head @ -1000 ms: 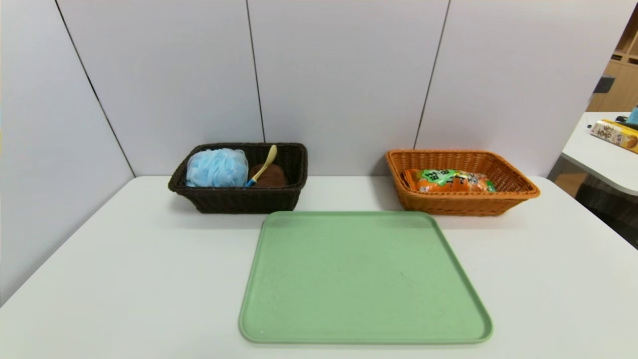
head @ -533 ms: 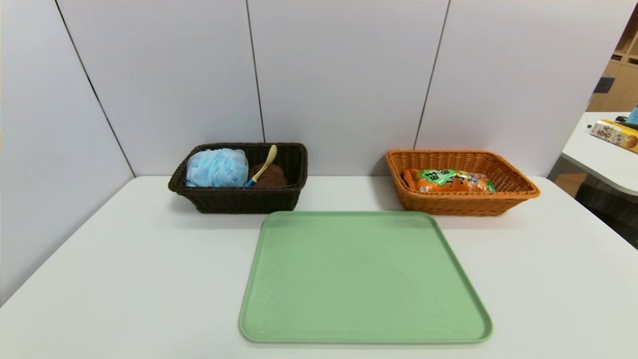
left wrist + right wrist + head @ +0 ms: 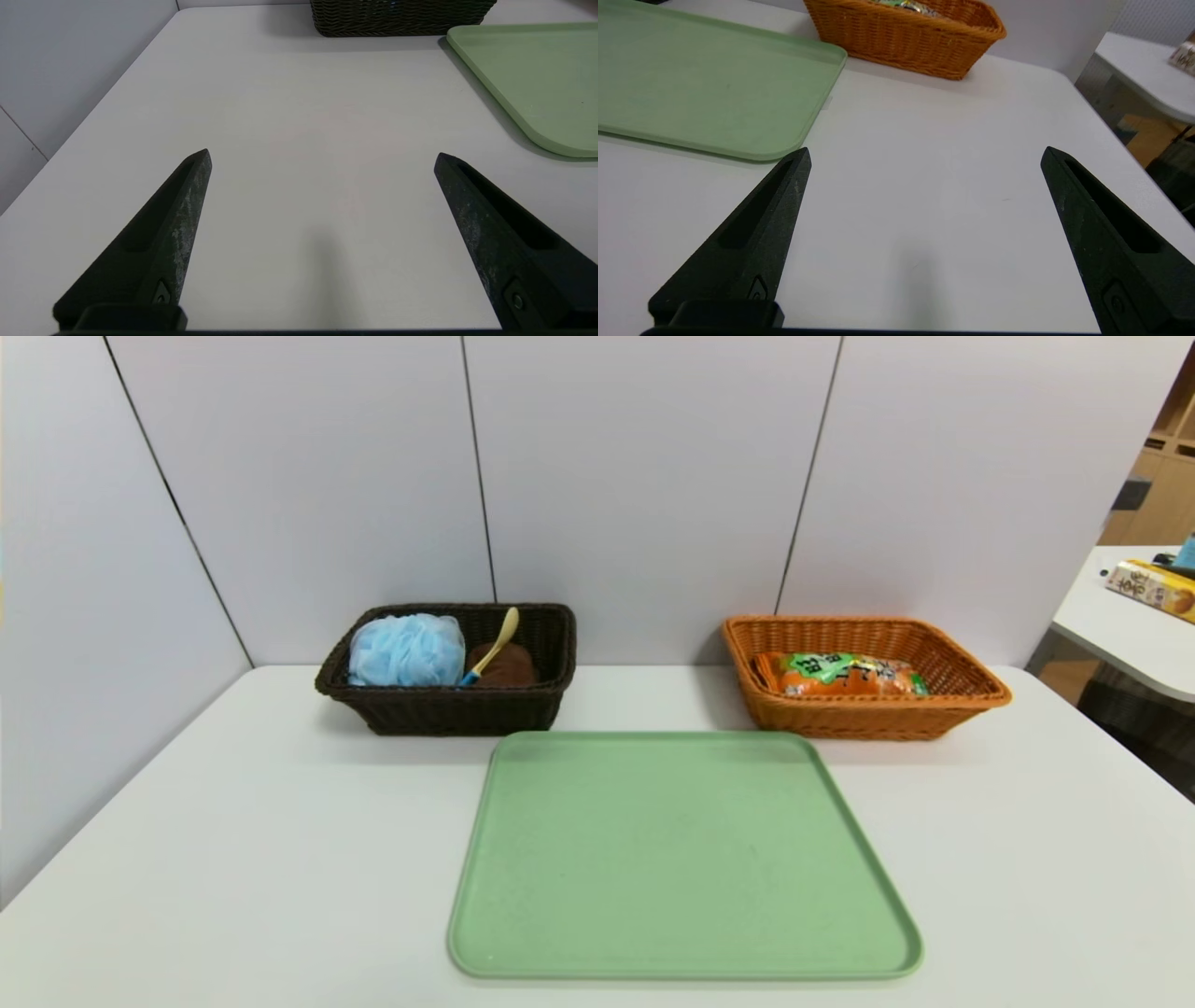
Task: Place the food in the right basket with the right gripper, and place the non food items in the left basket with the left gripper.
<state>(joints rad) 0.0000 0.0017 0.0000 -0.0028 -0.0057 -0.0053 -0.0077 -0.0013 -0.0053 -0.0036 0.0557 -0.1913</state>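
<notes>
**Sorted Load: Location, Handling and Grip Points**

Orange foil snack bag [image 3: 840,674] lying flat inside the orange-tan basket [image 3: 971,695], at the table's far right. Blue bath pouf [image 3: 406,650], spoon [image 3: 495,644] and rolled brown towel [image 3: 509,665] inside the dark brown basket [image 3: 373,705], at the far left. Green tray [image 3: 681,859] between and in front of both baskets, bare. Sorting judged complete.

Left gripper [image 3: 322,156] over bare table [image 3: 299,116] near the tray's left edge, jaws spread wide, nothing between them. Right gripper [image 3: 924,154] likewise near the tray's right edge, jaws spread wide, grasping nothing.

Handling, as judged:
- Snack bag: light, slippery foil, contents brittle. Pinch across the middle of the narrow width, gently.
- Pouf: very light, soft, compressible. Take anywhere on the mesh.
- Towel: soft, prone to unrolling. Close across the roll's middle.
- Spoon: stiff, thin. Take by the handle.
</notes>
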